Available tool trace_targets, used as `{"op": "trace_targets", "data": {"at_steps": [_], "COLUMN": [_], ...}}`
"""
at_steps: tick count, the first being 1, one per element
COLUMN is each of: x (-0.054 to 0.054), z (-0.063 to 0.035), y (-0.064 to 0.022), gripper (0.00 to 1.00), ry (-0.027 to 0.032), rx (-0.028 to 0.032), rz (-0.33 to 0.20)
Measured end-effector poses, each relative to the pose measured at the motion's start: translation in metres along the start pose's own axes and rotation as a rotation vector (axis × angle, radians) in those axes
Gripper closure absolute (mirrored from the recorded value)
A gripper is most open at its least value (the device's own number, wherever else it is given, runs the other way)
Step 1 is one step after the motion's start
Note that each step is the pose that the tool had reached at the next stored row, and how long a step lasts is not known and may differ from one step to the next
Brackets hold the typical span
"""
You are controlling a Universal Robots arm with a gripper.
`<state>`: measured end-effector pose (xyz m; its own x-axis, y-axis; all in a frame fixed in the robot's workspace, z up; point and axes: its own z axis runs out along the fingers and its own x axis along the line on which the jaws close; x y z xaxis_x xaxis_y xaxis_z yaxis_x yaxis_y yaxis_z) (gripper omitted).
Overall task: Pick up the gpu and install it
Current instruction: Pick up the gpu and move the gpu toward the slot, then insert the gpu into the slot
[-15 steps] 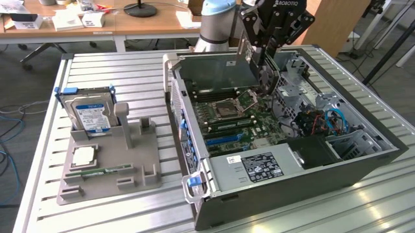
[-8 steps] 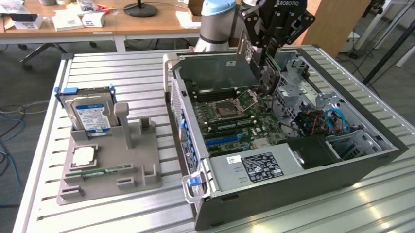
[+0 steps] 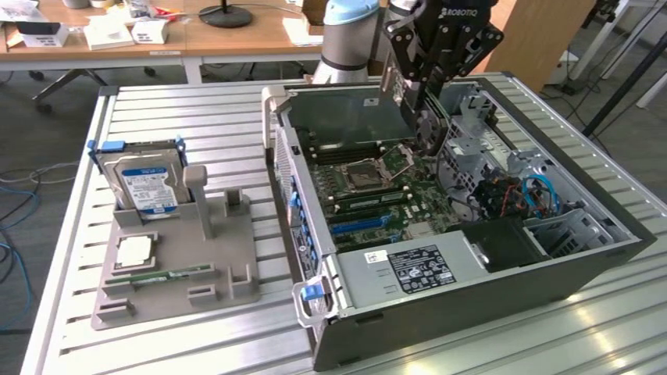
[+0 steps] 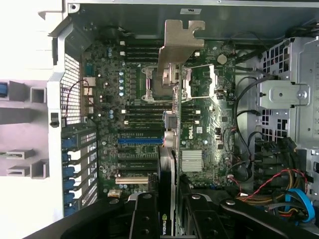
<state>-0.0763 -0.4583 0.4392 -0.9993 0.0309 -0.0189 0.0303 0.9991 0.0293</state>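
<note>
Gpu (image 4: pixel 173 149), thin flat card with shiny metal bracket (image 4: pixel 180 40), held on edge, clamped by black gripper (image 4: pixel 172 219) over open case (image 3: pixel 583 269).

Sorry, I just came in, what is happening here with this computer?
The robot arm's gripper holds the gpu over the motherboard inside the open computer case. The card hangs above the board and is not seated in any slot yet. A hard drive stands in the grey holder at the exterior view's left.

Exterior view high and oblique; wrist view close overhead; common ground: motherboard (image 3: pixel 380 191) (image 4: pixel 137 117).
</note>
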Motion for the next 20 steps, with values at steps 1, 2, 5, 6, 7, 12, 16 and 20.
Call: {"op": "trace_targets", "data": {"at_steps": [1,2,5,6,7,12,16,20], "x": [0.0,0.0001,0.0002,0.0002,0.0,-0.0051,-0.0052,-0.0052], "z": [0.0019,0.0037,0.0085,0.0091,0.0092,0.0099,0.0098,0.0098], "y": [0.0,-0.0001,-0.0002,-0.0002,-0.0002,-0.0002,-0.0001,-0.0001], "gripper": [0.74,0.74,0.74,0.74,0.74,0.74,0.74,0.74], "ry": [0.0,0.0,0.0001,0.0,0.0001,0.0013,0.0014,0.0014], "rx": [0.0,0.0001,0.0002,0.0002,0.0003,-0.0002,-0.0002,-0.0002], "rz": [0.0,0.0,0.0,-0.001,-0.001,-0.013,-0.013,-0.013]}}
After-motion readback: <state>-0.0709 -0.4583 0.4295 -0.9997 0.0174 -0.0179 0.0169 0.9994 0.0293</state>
